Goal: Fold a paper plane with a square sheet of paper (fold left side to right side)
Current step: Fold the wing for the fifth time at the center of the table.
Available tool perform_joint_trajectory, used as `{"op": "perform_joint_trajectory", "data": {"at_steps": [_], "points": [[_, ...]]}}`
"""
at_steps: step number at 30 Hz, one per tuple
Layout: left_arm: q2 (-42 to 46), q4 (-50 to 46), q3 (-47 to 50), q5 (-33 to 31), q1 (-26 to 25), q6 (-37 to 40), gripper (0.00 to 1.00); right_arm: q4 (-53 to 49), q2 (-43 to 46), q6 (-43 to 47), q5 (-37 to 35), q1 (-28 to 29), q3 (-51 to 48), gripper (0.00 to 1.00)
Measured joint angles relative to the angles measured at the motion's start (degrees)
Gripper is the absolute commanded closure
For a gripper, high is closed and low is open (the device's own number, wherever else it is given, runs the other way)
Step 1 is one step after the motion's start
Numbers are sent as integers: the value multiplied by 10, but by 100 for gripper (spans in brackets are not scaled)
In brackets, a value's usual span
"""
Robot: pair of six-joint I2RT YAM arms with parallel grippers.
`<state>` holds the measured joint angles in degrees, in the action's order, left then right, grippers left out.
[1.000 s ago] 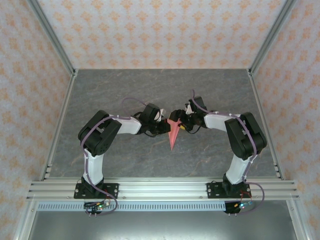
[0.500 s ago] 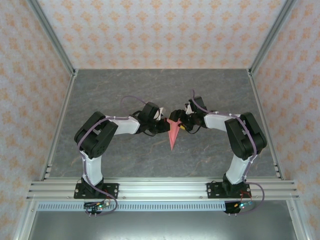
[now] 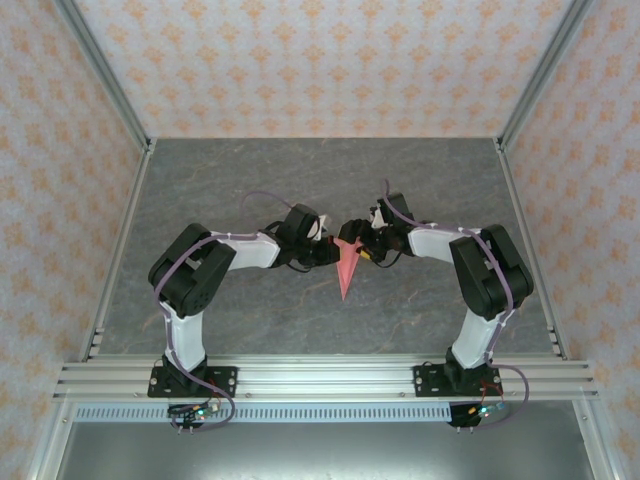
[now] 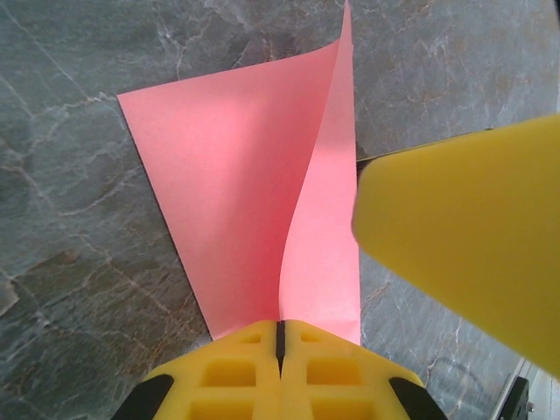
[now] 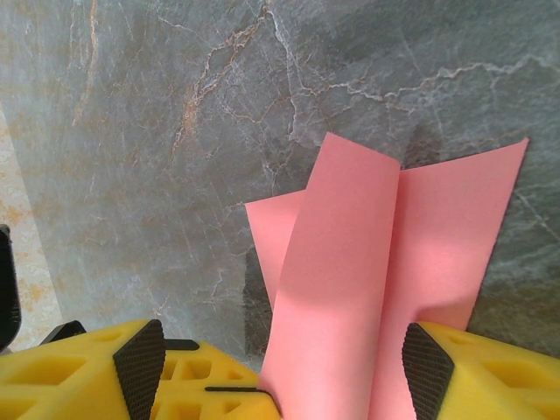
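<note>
Left gripper (image 3: 330, 253) is pinching the folded pink paper (image 3: 347, 270) at mid-table while the right gripper (image 3: 359, 247) is gaping around it.

In the top view the paper is lying on the grey table (image 3: 230, 180) as a narrow wedge, its tip pointing toward the arm bases and its wide end sitting between the two grippers. In the left wrist view the left gripper (image 4: 280, 337), its yellow fingers pressed together, is clamping the paper (image 4: 245, 192) where a raised flap is curling up, with a right finger (image 4: 464, 254) hovering just beside that flap. The right gripper (image 5: 284, 372) is standing spread, the lifted flap of the paper (image 5: 385, 245) rising between its pads.
</note>
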<state>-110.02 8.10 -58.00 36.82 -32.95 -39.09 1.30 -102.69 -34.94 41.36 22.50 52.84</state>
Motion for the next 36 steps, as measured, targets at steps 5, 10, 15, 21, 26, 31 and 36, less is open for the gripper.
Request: {"op": "perform_joint_trajectory", "data": {"at_steps": [5, 10, 15, 21, 26, 31, 36], "points": [[-5, 0, 0, -2, 1, 0, 100, 0, 0, 1, 0, 0, 0, 25], [-15, 0, 0, -9, 1, 0, 100, 0, 0, 1, 0, 0, 0, 25], [-19, 2, -1, -11, 1, 0, 100, 0, 0, 3, 0, 1, 0, 25], [-19, 3, -1, -10, 1, 0, 100, 0, 0, 3, -3, 2, 0, 25], [-19, 3, -1, -10, 1, 0, 100, 0, 0, 3, -3, 2, 0, 25], [-20, 5, 0, -8, 1, 0, 100, -5, 5, 3, -9, 4, 0, 24], [-22, 13, 3, 0, 4, 0, 100, -40, 40, 0, -21, 9, 0, 26]]}}
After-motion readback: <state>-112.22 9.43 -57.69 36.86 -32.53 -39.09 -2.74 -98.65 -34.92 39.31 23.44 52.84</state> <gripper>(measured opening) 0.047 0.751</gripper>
